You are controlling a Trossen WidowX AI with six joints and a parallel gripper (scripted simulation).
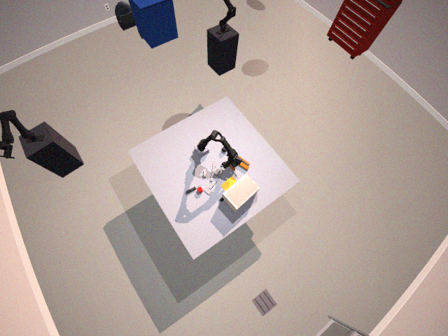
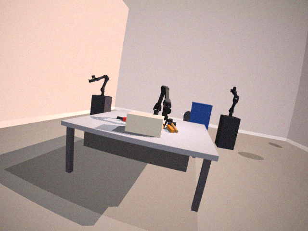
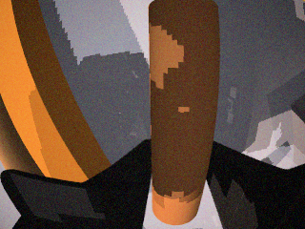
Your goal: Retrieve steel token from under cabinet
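Note:
The cream cabinet [image 1: 241,192] [image 2: 144,124] stands on the table [image 1: 267,173] [image 2: 188,139]. A yellow patch [image 1: 227,183], apparently the marked area, lies directly in front of it. The steel token is not visible, and neither are the vent slots. My gripper [image 1: 232,165] [image 3: 181,148] is shut on an orange-brown round handle [image 3: 185,81], which stands out between the black fingers in the wrist view. The gripper is low over the table, on the side of the patch away from the cabinet. The far end of the held tool cannot be made out clearly.
An orange block [image 2: 170,128] and a hammer-like tool with an orange-brown handle [image 2: 174,127] lie beside the gripper. A red piece [image 1: 199,189] [image 2: 124,119] and a black piece [image 1: 190,190] [image 2: 120,117] lie on the other side. Pale, thin shapes lie between them and the arm.

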